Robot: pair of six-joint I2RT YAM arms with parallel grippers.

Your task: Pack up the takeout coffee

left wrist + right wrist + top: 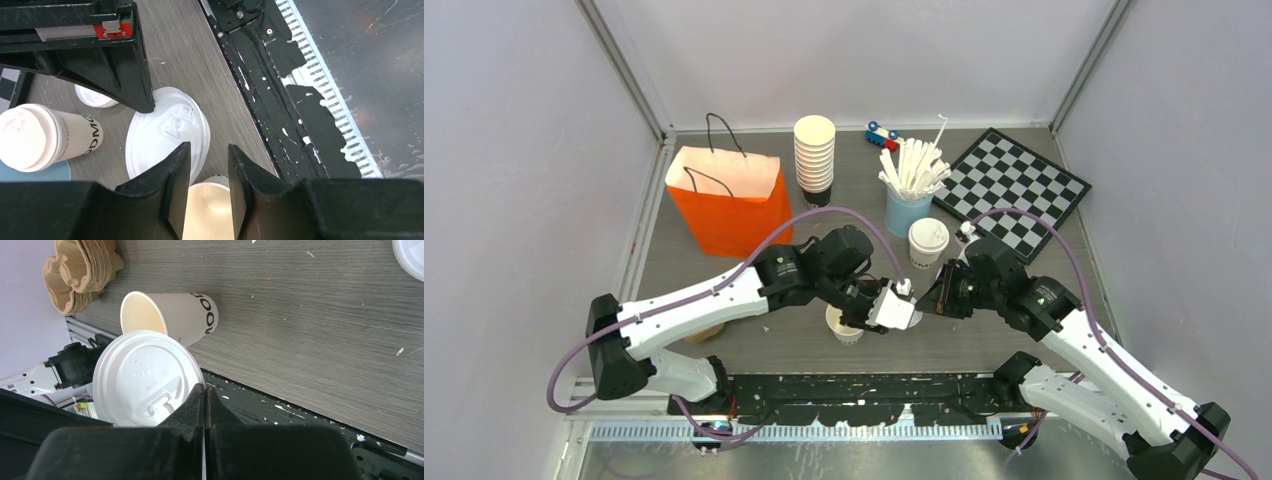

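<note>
The lid (pixel 140 375) is smooth white plastic, the cup (pixel 185 317) matt paper, the table (pixel 310 315) grey wood-grain.

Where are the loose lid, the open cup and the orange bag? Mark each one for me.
loose lid (pixel 142 377): right wrist view, centre of its top.
open cup (pixel 186 315): right wrist view, outer side wall.
orange bag (pixel 732 208): top external view, front face.

Two takeout cups: the lidded cup (pixel 928 242) near the right gripper (pixel 924 303), the open cup (pixel 845 327) under the left gripper (pixel 856 318). Two spare lids: the held lid (pixel 145 380) pinched at the right gripper's tips, the loose lid (pixel 95 97) just beside that gripper. One orange bag (pixel 729 200), one cup stack (pixel 814 152), one blue stick cup (pixel 908 210), one checkerboard (pixel 1012 190), one toy car (pixel 882 134).
</note>
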